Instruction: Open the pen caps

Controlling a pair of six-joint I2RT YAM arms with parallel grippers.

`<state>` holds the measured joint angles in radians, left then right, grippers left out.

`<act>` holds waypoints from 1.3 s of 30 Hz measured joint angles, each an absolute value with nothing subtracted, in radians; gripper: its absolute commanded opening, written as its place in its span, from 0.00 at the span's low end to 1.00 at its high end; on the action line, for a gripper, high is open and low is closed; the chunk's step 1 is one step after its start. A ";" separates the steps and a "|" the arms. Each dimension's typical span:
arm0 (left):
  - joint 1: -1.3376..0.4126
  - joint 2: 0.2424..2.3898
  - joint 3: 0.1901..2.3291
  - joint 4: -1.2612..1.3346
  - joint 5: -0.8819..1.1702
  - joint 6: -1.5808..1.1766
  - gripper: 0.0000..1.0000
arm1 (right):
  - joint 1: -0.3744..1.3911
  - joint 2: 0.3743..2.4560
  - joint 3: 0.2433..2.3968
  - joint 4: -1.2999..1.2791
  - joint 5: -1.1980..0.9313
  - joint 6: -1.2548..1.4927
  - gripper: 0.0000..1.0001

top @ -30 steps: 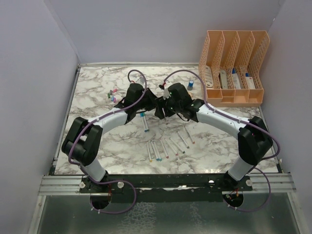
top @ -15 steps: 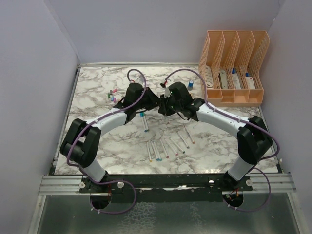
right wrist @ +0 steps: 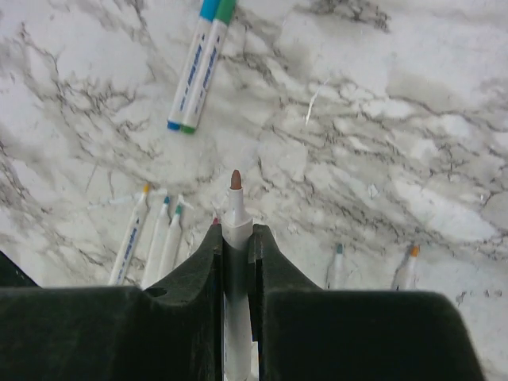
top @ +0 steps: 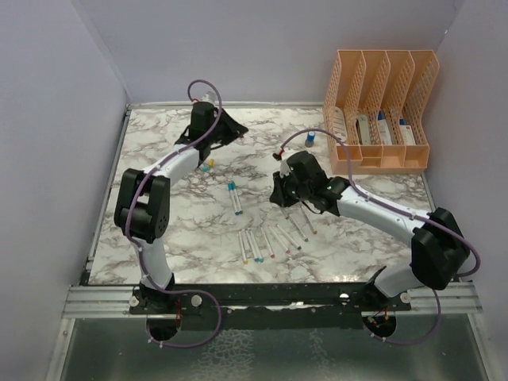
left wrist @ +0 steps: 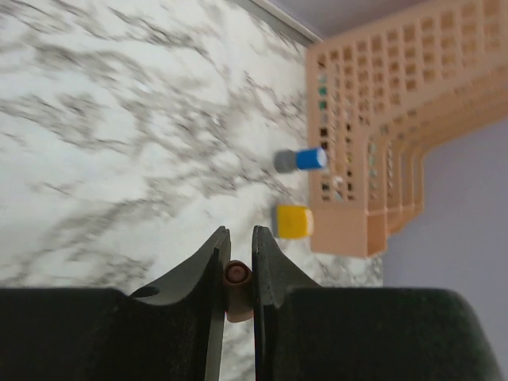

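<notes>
Left gripper [left wrist: 237,240] clenched on a small brown cap [left wrist: 236,276], nipped between the jaws. Right gripper [right wrist: 236,236] clamped on a white pen [right wrist: 235,216], its bare brown nib [right wrist: 235,179] sticking out past the fingers. A second ago both grippers met mid-table. Now cap and pen are well apart: the left arm has swung to the rear left and the right has backed off over the row of pens [top: 270,236]. Beyond the left jaws: blue bottle [left wrist: 302,159], yellow bottle [left wrist: 292,221], peach file rack [left wrist: 373,103]. Below the right gripper: blue-and-green pen pair [right wrist: 200,67]. Barrel print too small to read.
</notes>
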<state>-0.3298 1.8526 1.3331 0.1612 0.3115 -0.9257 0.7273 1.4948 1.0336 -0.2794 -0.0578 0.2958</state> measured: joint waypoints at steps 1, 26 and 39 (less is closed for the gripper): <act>-0.299 1.872 1.351 0.153 0.297 -0.917 0.00 | 0.734 1.481 1.019 -0.294 -0.058 0.297 0.01; -0.231 2.029 1.472 -0.302 -0.061 -0.569 0.02 | 0.516 1.522 1.044 -0.583 0.181 0.293 0.01; -0.228 2.092 1.505 -0.335 -0.080 -0.532 0.46 | 0.482 1.603 1.010 -0.582 0.164 0.282 0.01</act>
<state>-0.2279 2.0918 1.5051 -0.3347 -0.0799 -0.5323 0.4824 1.6032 1.0100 -0.5823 0.1638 0.2817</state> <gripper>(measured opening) 0.378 0.096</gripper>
